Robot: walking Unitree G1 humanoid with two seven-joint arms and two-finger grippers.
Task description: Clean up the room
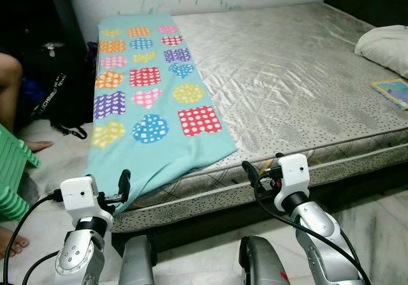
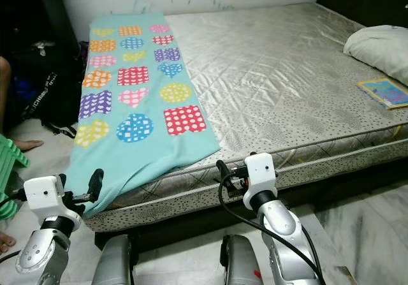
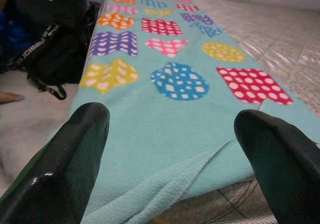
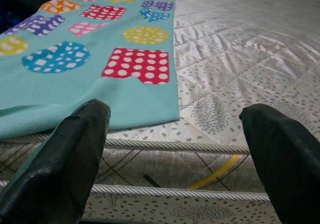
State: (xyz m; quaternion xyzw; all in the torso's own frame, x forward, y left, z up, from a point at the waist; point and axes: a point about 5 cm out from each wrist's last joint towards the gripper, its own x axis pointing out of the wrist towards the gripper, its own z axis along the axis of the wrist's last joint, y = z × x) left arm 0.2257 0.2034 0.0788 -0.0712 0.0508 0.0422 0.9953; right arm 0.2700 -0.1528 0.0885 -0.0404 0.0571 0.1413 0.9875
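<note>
Blanket [image 1: 150, 100] spread along bed [image 1: 287, 74] edge; left gripper [image 3: 170, 184] and right gripper [image 4: 175, 174] before it, jaws spread, empty.

One bare grey quilted mattress [image 1: 287, 74]. One turquoise fleece blanket printed with dotted coloured shapes [image 1: 150, 94], eighteen shapes countable. One white pillow [image 1: 386, 43]. One flat colourful picture book [image 1: 394, 91]. One black bag with white lettering [image 1: 54, 87]. One green plastic stool [image 1: 14, 170]. Two black-fingered pincers: left [image 1: 125, 186], right [image 1: 250, 171].
</note>
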